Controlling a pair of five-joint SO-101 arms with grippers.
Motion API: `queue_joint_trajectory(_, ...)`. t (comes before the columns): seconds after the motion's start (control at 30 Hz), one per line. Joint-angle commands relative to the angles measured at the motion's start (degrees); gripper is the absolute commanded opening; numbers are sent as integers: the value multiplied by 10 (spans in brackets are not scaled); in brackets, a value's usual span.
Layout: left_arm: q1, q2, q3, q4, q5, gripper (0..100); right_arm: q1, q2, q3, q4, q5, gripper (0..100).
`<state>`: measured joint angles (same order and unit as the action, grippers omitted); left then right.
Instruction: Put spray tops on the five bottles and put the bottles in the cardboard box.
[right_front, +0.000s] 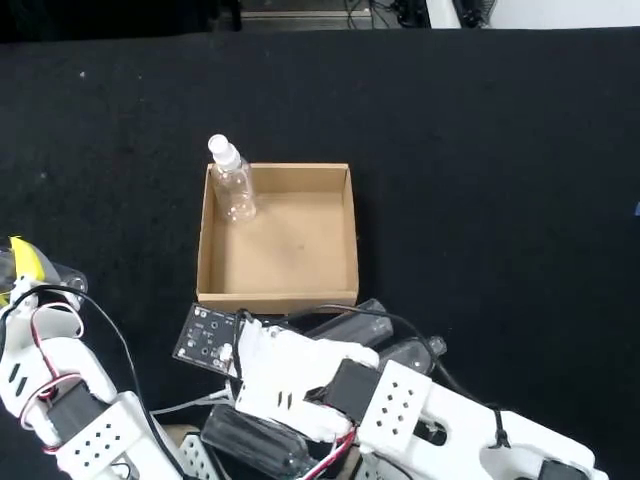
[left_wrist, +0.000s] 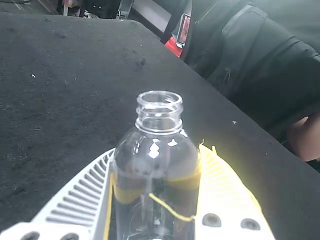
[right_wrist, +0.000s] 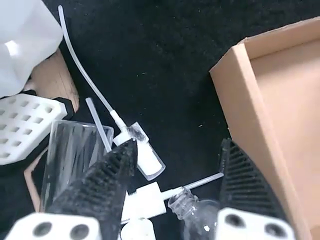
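An open cardboard box (right_front: 278, 297) sits midway on the black surface (right_front: 480, 150), with one clear bottle (right_front: 236, 192) wearing a white spray top (right_front: 222, 150) leaning in its far left corner. The left arm (right_front: 70, 405) and right arm (right_front: 330, 385) crowd the near edge, the right one just beside the box.

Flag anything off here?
Nothing spilled or damaged. Capped bottle in the cardboard box sits in a far corner, top past the rim; upright or leaning, can't tell. Loose spray tops lie jumbled beside the box under the right gripper. Left gripper holds an uncapped bottle.
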<state>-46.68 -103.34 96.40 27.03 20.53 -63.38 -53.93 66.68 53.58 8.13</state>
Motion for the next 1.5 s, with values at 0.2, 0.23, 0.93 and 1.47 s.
queue_joint_trajectory(0.2, 7, -8, 9, -11, 2, 30, -76, -126, -42, 128, -7, 247)
queue_joint_trajectory(0.23, 7, -8, 9, -11, 2, 30, -86, -132, -19, 112, -7, 247)
queue_joint_trajectory(0.93, 7, -9, 9, -11, 2, 30, -80, -135, 165, -43, -2, 247)
queue_joint_trajectory(1.47, 7, -9, 9, -11, 2, 30, -12, -139, 155, -52, 67, 10)
